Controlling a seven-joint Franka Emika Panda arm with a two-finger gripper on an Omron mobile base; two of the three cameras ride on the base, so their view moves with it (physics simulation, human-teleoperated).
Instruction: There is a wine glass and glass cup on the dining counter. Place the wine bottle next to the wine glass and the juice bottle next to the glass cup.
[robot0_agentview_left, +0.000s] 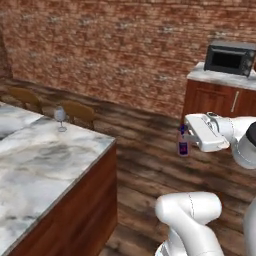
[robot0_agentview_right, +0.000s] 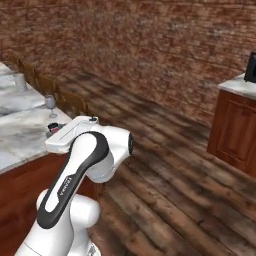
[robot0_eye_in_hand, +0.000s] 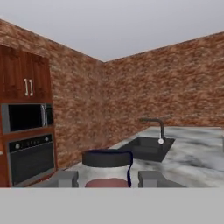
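Observation:
My gripper (robot0_agentview_left: 185, 136) is shut on the juice bottle (robot0_agentview_left: 183, 144), a small dark red bottle with a blue label, held in the air over the wood floor to the right of the dining counter (robot0_agentview_left: 45, 160). In the hand view its dark cap (robot0_eye_in_hand: 107, 158) sits between my fingertips (robot0_eye_in_hand: 151, 178). The wine glass (robot0_agentview_left: 60, 118) stands near the counter's far corner, well left of the bottle. In the right base view the bottle (robot0_agentview_right: 52, 129) peeks out behind the hand, just below the wine glass (robot0_agentview_right: 50, 105). A greyish glass cup (robot0_agentview_right: 20, 81) stands farther back on the marble. The wine bottle is out of view.
Several wooden chairs (robot0_agentview_left: 77, 111) stand behind the counter. A black oven (robot0_agentview_left: 230, 57) sits on a wood cabinet (robot0_agentview_left: 215, 97) at the right. The hand view looks across the marble at a black sink (robot0_eye_in_hand: 146, 146) and faucet (robot0_eye_in_hand: 155, 124), with wall ovens (robot0_eye_in_hand: 28, 153) at left.

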